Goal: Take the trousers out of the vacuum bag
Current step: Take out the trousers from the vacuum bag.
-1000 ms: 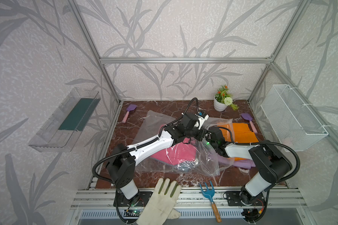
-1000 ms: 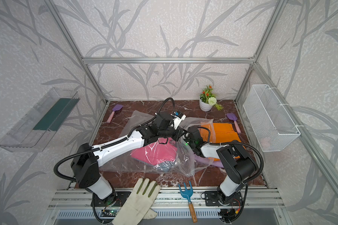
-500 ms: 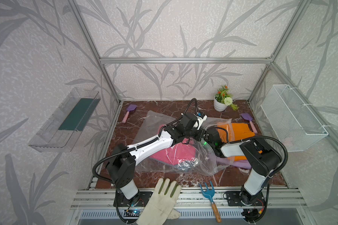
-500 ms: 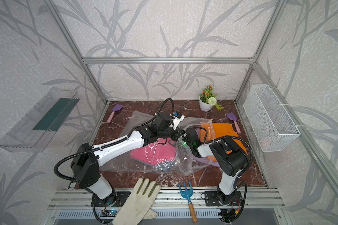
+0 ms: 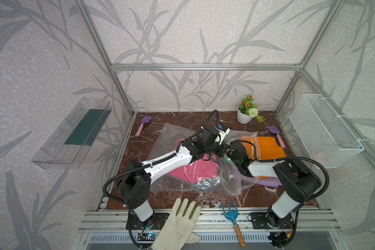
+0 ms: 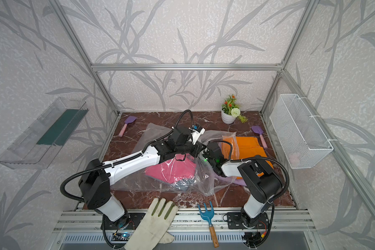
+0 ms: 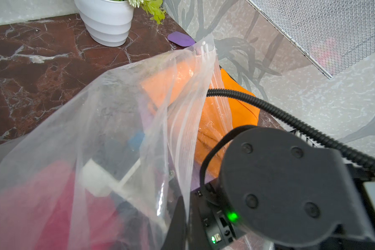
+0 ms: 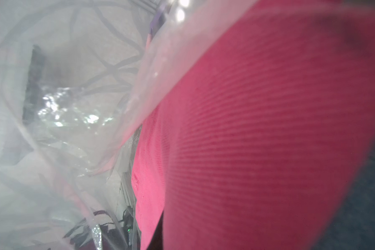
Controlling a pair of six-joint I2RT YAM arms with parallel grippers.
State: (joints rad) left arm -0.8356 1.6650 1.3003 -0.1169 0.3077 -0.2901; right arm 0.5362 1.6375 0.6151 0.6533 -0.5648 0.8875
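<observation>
Pinching the upper lip of the clear bag point(image 5: 173, 134) with the left jaws, pressed together on the film, and lifting it off the counter point(image 5: 143, 147) at the end of the left arm point(image 5: 171, 161), seemingly to hold the mouth open. Reaching in through that mouth with the right arm point(image 5: 262, 168), low and nearly level, likely so as to slide under the raised film toward the pink trousers point(image 5: 195, 173); right jaws hidden by plastic and cloth in every view, so spread or pinching cannot be told. Lying across the middle of the counter, long axis from left edge to right edge, mouth and zip strip point(image 7: 204, 71) turned to the right edge, closed end toward the far left corner. Holding the pink trousers with a denim pair point(image 5: 206, 185) beneath, folded, roughly lengthwise along the bag, one end toward the mouth. Apparently out already: orange trousers point(image 5: 268, 147) and lilac trousers point(image 5: 266, 183), flat by the right edge, orange partly under the bag's lip.
</observation>
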